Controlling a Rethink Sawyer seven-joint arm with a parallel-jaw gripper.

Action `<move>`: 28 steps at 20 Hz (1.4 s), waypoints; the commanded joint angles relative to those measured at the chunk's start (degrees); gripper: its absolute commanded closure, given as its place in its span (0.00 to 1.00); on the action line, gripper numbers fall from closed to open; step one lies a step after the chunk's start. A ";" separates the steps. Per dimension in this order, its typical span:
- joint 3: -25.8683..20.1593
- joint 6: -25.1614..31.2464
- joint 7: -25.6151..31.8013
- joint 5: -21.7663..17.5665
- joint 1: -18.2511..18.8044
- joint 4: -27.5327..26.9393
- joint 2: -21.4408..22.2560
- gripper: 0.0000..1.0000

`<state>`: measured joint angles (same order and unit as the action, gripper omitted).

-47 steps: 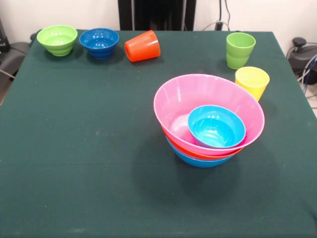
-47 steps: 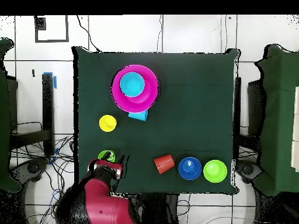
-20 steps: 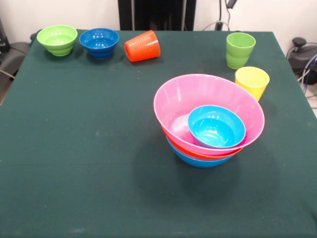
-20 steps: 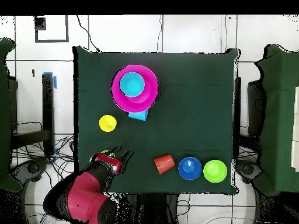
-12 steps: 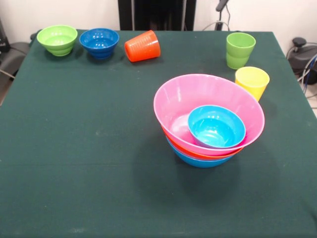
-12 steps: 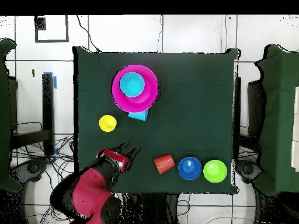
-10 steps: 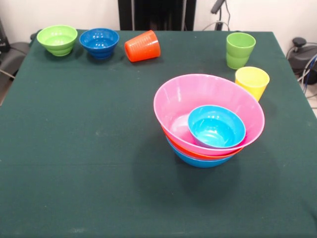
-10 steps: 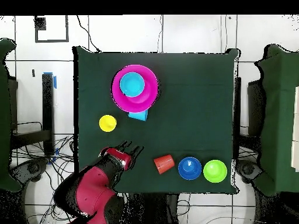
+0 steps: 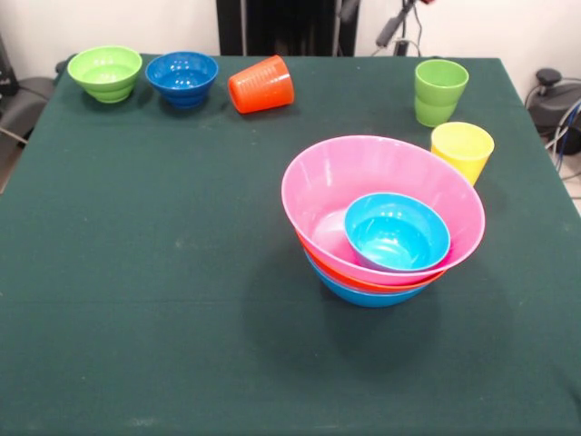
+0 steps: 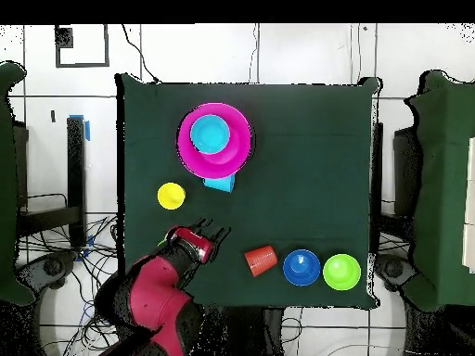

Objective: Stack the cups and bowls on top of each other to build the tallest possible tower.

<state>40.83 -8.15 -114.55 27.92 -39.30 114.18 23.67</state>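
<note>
Overhead view: gripper (image 10: 206,237), grip state unclear, hangs near the tipped orange cup (image 10: 261,260); a careless pass could roll it off the table (image 10: 306,167).

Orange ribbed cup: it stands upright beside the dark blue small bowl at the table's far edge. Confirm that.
Not quite. The orange ribbed cup lies on its side, not upright, as the front view shows. The rest holds: it is beside the dark blue small bowl near the table's far edge.
</note>
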 commanded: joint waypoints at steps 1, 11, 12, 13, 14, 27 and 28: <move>-24.64 7.38 -14.11 0.78 11.55 1.70 10.47 0.00; -34.95 13.45 -18.62 6.00 15.44 1.14 19.38 0.00; -34.29 14.51 -18.65 6.08 14.96 0.40 19.12 0.00; -33.64 15.56 -18.69 6.17 14.49 -0.34 18.86 0.00; -32.62 17.01 -18.65 6.12 13.92 -1.00 18.62 0.00; -46.25 1.99 -16.16 -6.42 29.13 4.94 16.16 0.00; -46.94 1.12 -16.36 -7.68 30.07 5.17 15.69 0.00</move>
<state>6.69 -1.52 -122.93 27.56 -15.89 114.93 42.76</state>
